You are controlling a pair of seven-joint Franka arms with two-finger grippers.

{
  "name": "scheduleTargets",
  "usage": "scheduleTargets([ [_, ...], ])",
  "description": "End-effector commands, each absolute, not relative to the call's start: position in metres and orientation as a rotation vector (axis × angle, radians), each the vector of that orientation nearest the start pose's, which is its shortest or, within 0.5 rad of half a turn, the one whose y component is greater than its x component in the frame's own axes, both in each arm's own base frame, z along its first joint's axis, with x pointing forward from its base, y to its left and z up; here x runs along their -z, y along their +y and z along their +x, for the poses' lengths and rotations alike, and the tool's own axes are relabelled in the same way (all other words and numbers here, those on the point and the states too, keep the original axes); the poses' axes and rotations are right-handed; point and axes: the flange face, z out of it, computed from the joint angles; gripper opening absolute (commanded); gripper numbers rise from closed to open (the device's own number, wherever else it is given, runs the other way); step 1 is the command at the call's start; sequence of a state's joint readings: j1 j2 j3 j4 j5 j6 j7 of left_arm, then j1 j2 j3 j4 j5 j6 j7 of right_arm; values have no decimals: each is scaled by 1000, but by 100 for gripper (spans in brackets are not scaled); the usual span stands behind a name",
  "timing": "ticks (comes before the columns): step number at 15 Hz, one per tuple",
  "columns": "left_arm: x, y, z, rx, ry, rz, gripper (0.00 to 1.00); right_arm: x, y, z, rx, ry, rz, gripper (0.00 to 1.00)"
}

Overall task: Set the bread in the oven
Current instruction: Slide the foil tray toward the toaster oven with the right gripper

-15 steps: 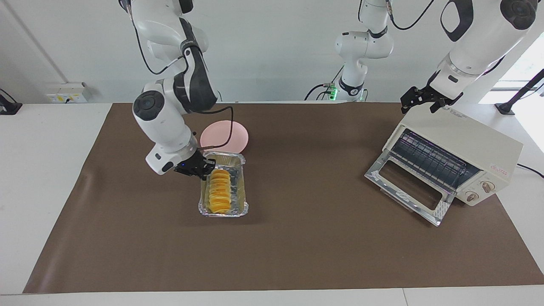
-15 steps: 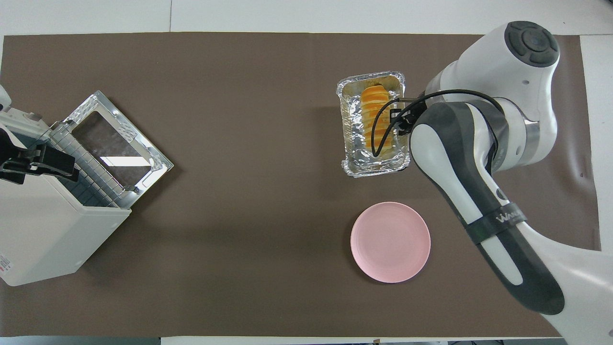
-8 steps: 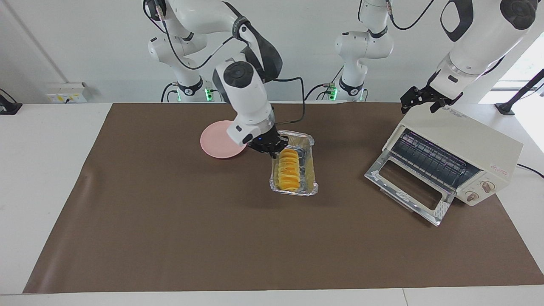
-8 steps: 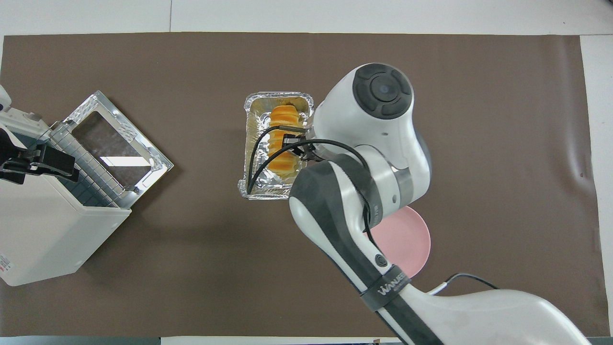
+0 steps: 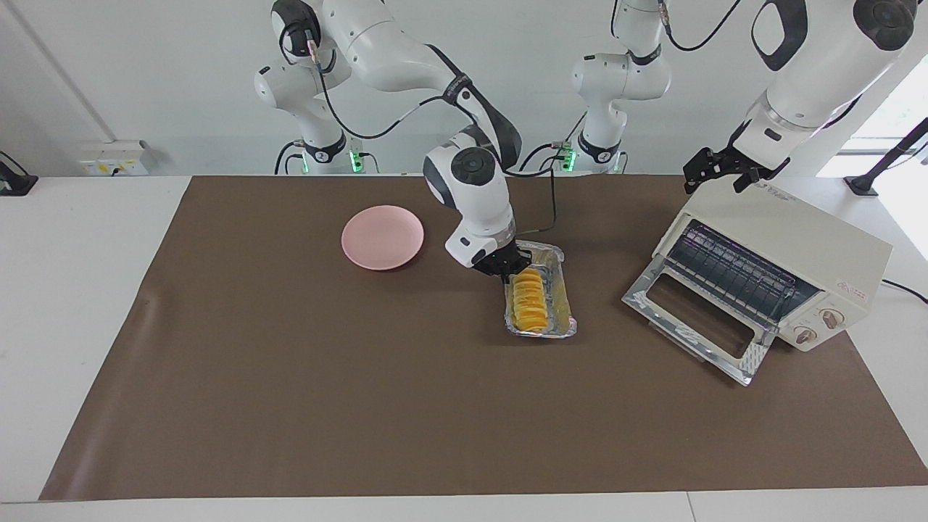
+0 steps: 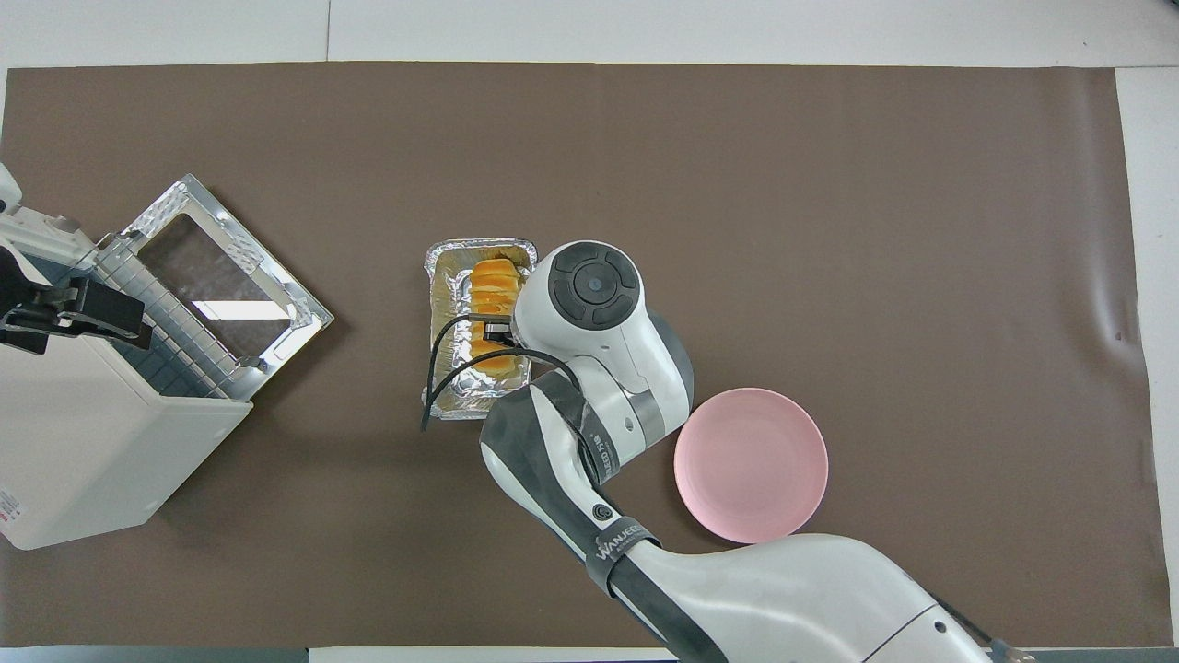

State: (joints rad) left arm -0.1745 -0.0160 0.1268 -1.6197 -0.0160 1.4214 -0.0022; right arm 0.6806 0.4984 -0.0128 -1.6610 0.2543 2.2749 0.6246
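Observation:
The bread (image 5: 529, 304), a ridged golden loaf, lies in a crinkled foil tray (image 5: 545, 333) on the brown mat, between the pink plate and the oven. My right gripper (image 5: 504, 267) is shut on the tray's long side nearer the pink plate. I cannot tell whether the tray touches the mat. In the overhead view the right wrist covers part of the bread (image 6: 493, 284) and the tray (image 6: 440, 276). The cream-white oven (image 5: 797, 239) stands at the left arm's end, its glass door (image 5: 689, 319) dropped open and its rack showing. My left gripper (image 5: 720, 174) rests at the oven's top edge.
A round pink plate (image 5: 382, 237) lies on the mat toward the right arm's end, nearer the robots than the tray. The brown mat (image 5: 290, 406) covers most of the table. The oven (image 6: 74, 460) sits angled, its open door (image 6: 221, 276) facing the table's middle.
My right gripper has carried the foil tray with the bread from beside the pink plate across the mat toward the oven. The left arm and the oven have not moved.

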Motion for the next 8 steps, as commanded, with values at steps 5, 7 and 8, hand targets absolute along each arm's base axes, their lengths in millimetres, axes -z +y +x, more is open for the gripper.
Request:
scheduleTargets([
  [5, -603, -23, 526, -258, 75, -3128, 100, -315, 419, 517, 3, 107, -2902, 96],
  [7, -603, -23, 526, -258, 75, -3128, 100, -320, 418, 521, -3, 131, -2895, 100],
  [8, -603, -23, 526, -258, 75, -3128, 100, -325, 418, 524, -3, 147, -2890, 100],
])
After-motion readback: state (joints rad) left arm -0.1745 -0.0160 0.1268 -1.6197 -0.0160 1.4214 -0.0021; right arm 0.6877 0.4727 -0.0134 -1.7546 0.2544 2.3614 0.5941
